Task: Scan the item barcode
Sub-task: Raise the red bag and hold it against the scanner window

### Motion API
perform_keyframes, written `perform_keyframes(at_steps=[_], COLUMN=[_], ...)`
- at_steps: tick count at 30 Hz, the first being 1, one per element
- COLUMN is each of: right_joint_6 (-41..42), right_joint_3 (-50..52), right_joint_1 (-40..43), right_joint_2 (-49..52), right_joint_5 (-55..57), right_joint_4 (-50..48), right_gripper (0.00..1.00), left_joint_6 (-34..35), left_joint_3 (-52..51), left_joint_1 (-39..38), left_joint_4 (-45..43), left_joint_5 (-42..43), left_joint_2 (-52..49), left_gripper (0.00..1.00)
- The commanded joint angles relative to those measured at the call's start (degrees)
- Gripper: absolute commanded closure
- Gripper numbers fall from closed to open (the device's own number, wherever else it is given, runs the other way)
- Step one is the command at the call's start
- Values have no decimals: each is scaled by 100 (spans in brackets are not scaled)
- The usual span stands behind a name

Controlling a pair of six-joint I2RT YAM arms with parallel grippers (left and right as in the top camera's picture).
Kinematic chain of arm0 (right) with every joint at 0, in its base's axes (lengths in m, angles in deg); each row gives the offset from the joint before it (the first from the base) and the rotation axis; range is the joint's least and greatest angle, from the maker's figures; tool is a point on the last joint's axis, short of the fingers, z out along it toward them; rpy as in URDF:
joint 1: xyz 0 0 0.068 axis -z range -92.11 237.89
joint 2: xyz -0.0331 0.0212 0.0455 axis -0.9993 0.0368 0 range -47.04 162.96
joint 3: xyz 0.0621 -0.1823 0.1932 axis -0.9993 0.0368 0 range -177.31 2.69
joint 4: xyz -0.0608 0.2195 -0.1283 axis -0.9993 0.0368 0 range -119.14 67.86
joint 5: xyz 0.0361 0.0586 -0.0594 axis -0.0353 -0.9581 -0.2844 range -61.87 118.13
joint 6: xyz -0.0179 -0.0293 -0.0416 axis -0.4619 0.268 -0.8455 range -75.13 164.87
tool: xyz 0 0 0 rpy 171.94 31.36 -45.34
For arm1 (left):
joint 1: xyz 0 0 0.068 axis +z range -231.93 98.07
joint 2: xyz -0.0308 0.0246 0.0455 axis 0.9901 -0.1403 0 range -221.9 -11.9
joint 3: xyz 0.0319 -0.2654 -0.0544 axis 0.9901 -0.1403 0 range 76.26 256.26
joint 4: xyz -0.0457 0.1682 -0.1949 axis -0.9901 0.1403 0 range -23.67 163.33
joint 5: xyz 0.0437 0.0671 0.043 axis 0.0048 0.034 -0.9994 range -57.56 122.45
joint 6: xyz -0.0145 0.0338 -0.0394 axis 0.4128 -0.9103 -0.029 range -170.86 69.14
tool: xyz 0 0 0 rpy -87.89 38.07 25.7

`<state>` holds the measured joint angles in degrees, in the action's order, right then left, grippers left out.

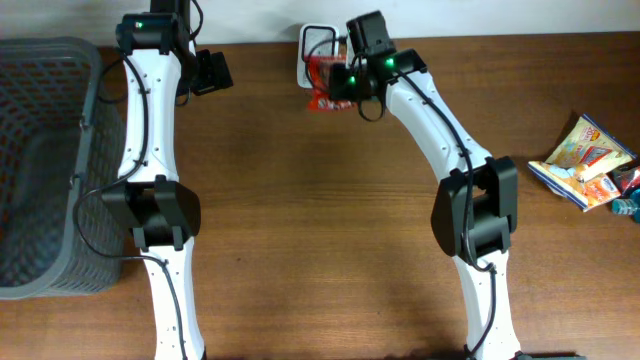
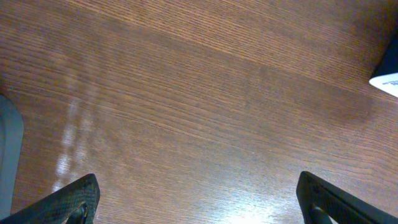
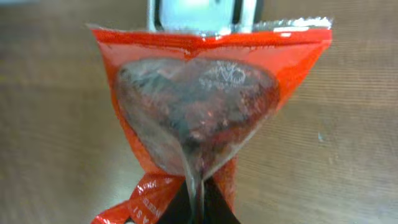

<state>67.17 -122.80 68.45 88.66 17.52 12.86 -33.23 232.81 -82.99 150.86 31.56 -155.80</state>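
Note:
A red snack bag point(image 1: 322, 88) with a clear window of dark pieces point(image 3: 199, 106) hangs from my right gripper point(image 3: 196, 208), whose jaws are shut on a fold near its middle. The bag's top edge is right in front of a white scanner point(image 3: 202, 11) standing at the table's back edge point(image 1: 312, 45). No barcode shows on the side facing the right wrist camera. My right gripper point(image 1: 345, 82) is just beside the scanner. At the back left my left gripper point(image 1: 212, 72) stands wide open over bare wood, and nothing lies between its fingers point(image 2: 78, 199).
A dark grey mesh basket point(image 1: 40, 160) fills the left side of the table. Several snack packets point(image 1: 585, 160) lie at the right edge. A white corner point(image 2: 388, 81) shows at the right edge of the left wrist view.

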Motion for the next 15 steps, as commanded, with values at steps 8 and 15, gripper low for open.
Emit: perform_keyframes(at_steps=[8, 15], right_joint_6=[671, 669], right_joint_3=[-107, -107], right_joint_1=[-48, -48], right_joint_2=[26, 76], right_joint_5=[164, 216], right_joint_4=[-1593, -1569], right_gripper=[96, 96], left_joint_6=[37, 37], left_joint_3=[-4, -4], left_joint_1=[0, 0], left_joint_4=[-7, -7], left_joint_5=[-42, -42], left_joint_2=[129, 129], left_gripper=[1, 1])
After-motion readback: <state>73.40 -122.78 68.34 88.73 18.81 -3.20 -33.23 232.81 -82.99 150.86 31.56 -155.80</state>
